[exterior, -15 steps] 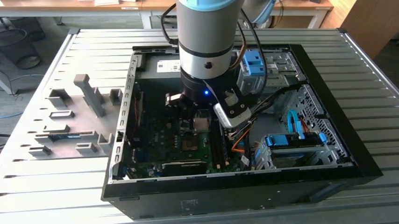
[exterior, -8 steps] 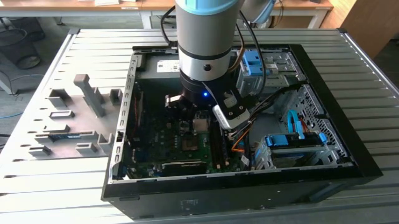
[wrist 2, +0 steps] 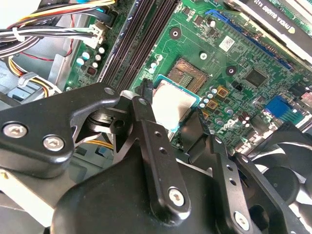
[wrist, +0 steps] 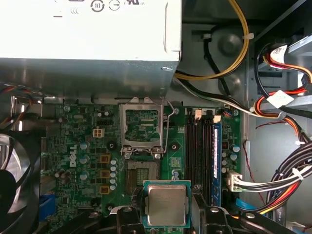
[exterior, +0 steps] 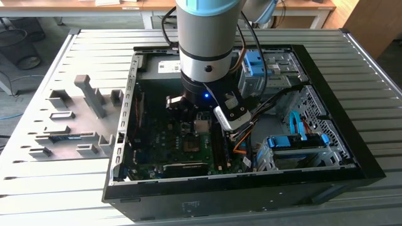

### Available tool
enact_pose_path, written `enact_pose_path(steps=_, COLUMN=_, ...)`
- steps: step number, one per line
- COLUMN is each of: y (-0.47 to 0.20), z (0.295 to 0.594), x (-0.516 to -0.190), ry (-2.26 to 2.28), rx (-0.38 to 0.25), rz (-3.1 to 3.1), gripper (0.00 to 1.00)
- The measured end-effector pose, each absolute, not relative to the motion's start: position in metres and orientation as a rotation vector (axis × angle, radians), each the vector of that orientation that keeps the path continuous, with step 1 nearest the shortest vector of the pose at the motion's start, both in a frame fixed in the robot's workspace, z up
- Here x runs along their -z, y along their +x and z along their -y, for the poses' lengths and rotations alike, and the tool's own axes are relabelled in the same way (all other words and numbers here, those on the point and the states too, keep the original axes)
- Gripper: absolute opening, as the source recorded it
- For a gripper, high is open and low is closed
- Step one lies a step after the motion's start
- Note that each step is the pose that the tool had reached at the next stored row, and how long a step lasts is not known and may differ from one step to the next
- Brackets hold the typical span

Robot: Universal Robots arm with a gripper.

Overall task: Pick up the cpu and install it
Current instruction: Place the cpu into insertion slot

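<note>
Gripper (wrist 2: pixel 170 103): clamping the cpu (wrist: pixel 167 204) by two edges, hovering just beside the open socket (wrist: pixel 143 174).
Risk: likely bending socket contacts, if landing tilted or off-centre.

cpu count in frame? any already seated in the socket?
1. The cpu is clamped in the gripper, over the motherboard near the open socket, which is empty. Another could be hidden elsewhere in the case.
</note>
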State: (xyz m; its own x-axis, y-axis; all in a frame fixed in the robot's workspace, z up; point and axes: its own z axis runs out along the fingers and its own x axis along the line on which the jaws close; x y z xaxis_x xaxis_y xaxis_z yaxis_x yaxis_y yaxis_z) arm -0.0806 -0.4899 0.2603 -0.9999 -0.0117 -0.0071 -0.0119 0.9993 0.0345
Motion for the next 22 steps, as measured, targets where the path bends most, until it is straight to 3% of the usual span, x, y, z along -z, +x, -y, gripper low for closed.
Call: enact_pose_path(steps=22, y=-0.0809, z=0.4899, x=-0.2537, ry=-0.018, rx=-0.054, rz=-3.134, gripper=0.47)
